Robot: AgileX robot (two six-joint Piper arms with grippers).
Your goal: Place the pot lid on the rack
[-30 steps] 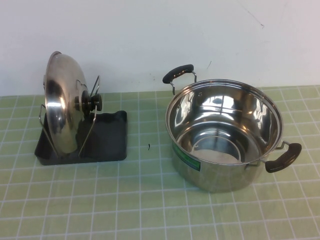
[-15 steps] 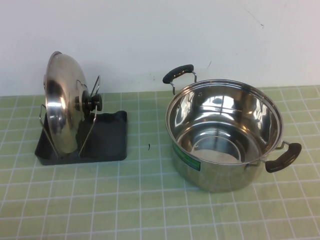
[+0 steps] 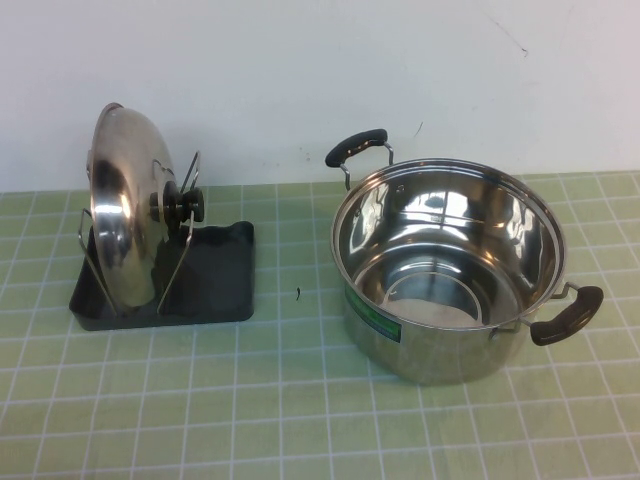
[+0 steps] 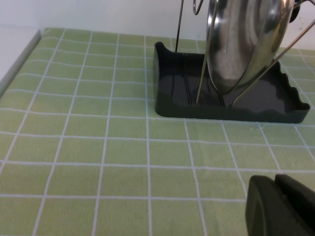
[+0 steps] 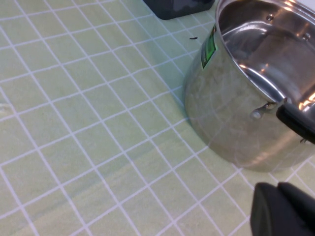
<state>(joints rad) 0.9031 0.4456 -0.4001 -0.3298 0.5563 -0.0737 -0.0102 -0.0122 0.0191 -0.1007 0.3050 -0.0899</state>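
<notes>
The shiny steel pot lid (image 3: 122, 215) with its black knob (image 3: 183, 204) stands on edge in the wire loops of the dark grey rack (image 3: 215, 280) at the left of the table. It also shows in the left wrist view (image 4: 246, 42), leaning in the rack (image 4: 177, 96). Neither arm shows in the high view. My left gripper (image 4: 283, 206) is shut and empty, well above the mat in front of the rack. My right gripper (image 5: 285, 209) is shut and empty, beside the pot.
A deep steel pot (image 3: 450, 270) with two black handles stands open on the right of the green checked mat (image 3: 280, 400); it also shows in the right wrist view (image 5: 246, 83). A white wall runs behind the table.
</notes>
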